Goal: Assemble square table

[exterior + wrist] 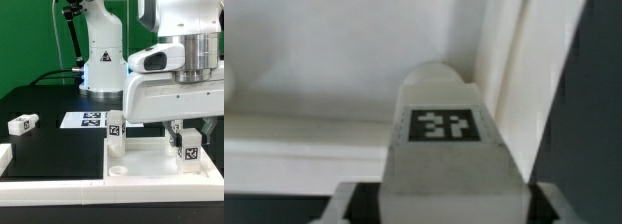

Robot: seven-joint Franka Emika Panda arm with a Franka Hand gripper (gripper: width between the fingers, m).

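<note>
The white square tabletop lies tray-side up at the front of the exterior view. One white leg stands upright at its far left corner. My gripper is shut on a second tagged leg and holds it upright at the top's right side, its lower end at or just above the surface. In the wrist view the held leg runs out between my fingers over the tabletop's inner corner beside the raised rim. A third leg lies loose on the black table at the exterior view's left.
The marker board lies flat behind the tabletop. A white robot base stands at the back. A white rail end shows at the left edge. Green wall behind.
</note>
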